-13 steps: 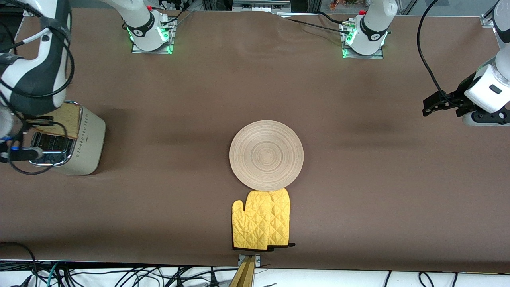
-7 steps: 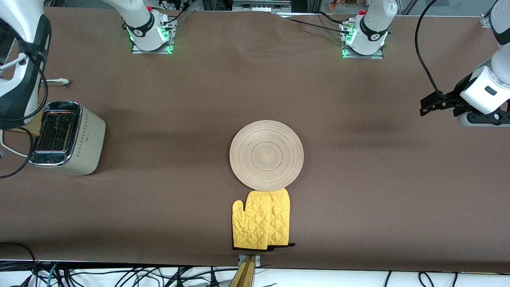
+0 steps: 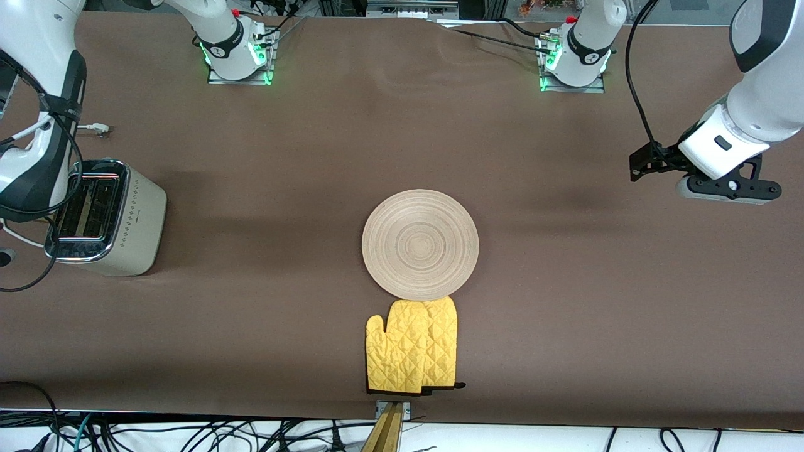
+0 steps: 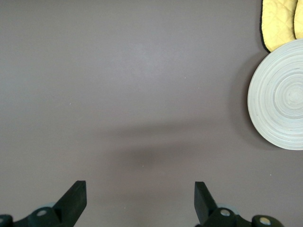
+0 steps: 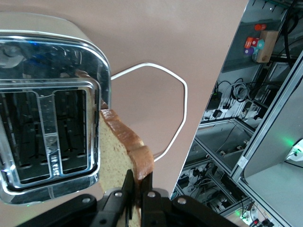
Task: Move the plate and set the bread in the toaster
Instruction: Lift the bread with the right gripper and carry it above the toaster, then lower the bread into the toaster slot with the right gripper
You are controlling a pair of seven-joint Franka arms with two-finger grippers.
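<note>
The round light-wood plate (image 3: 419, 245) (image 4: 279, 94) lies flat at mid-table. At the right arm's end stands the cream toaster (image 3: 119, 220) (image 5: 47, 118), both chrome slots bare. In the right wrist view my right gripper (image 5: 137, 189) is shut on the lower edge of the bread (image 5: 118, 151), a pale slice with brown crust held upright beside the toaster's top. The right arm hides the bread in the front view. My left gripper (image 3: 644, 164) (image 4: 139, 201) hangs open and bare over bare table, between the plate and the left arm's end.
Yellow quilted oven mitts (image 3: 411, 345) (image 4: 279, 21) lie touching the plate's edge nearer the front camera. The toaster's white cord (image 5: 180, 109) loops on the table by the toaster, its plug (image 3: 97, 130) farther from the front camera.
The right arm carried the bread off the toaster's top to its outer edge. The left arm swung toward the plate with its gripper open.
</note>
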